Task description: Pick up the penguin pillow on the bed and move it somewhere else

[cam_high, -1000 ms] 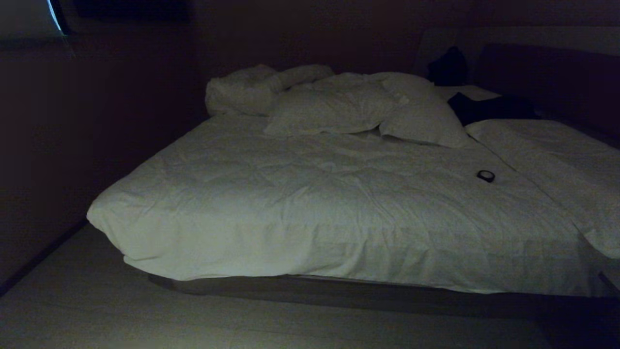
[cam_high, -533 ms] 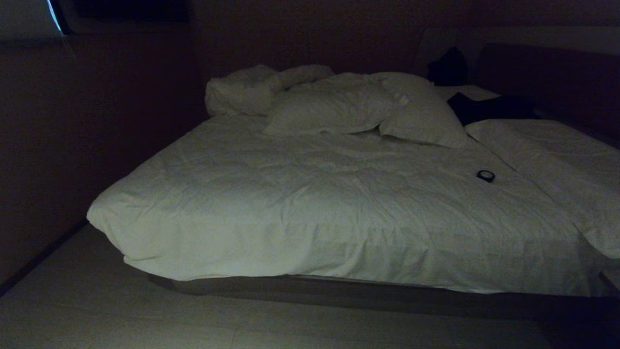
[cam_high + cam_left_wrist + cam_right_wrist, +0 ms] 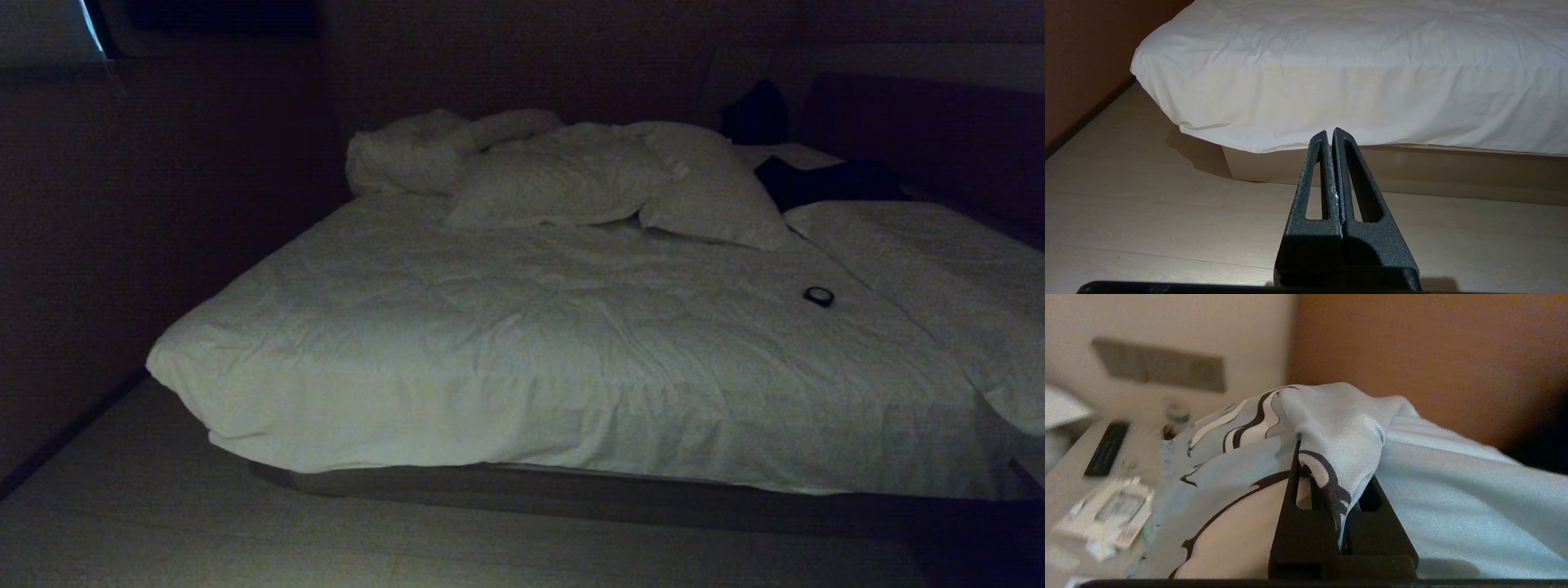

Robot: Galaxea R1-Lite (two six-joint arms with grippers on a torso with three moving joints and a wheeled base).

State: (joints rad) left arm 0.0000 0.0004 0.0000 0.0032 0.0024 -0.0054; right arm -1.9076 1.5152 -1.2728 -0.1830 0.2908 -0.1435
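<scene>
Pinching a fold of the penguin pillow [image 3: 1331, 428], the right tool [image 3: 1327, 498] is clenched; no legible writing.

1. From the head camera I have the bed [image 3: 506, 359] in front of me, a wall along its left side.
2. Pillows [image 3: 604, 184] lie piled at its far end.
3. A small round object [image 3: 818, 296] sits on the duvet, right of centre.
4. My left claw [image 3: 1329, 134] hangs above the floor [image 3: 1147, 212], before the bed's near edge.
5. My right claw [image 3: 1327, 490] has a fold of the penguin pillow [image 3: 1339, 428] pinched in it.
</scene>
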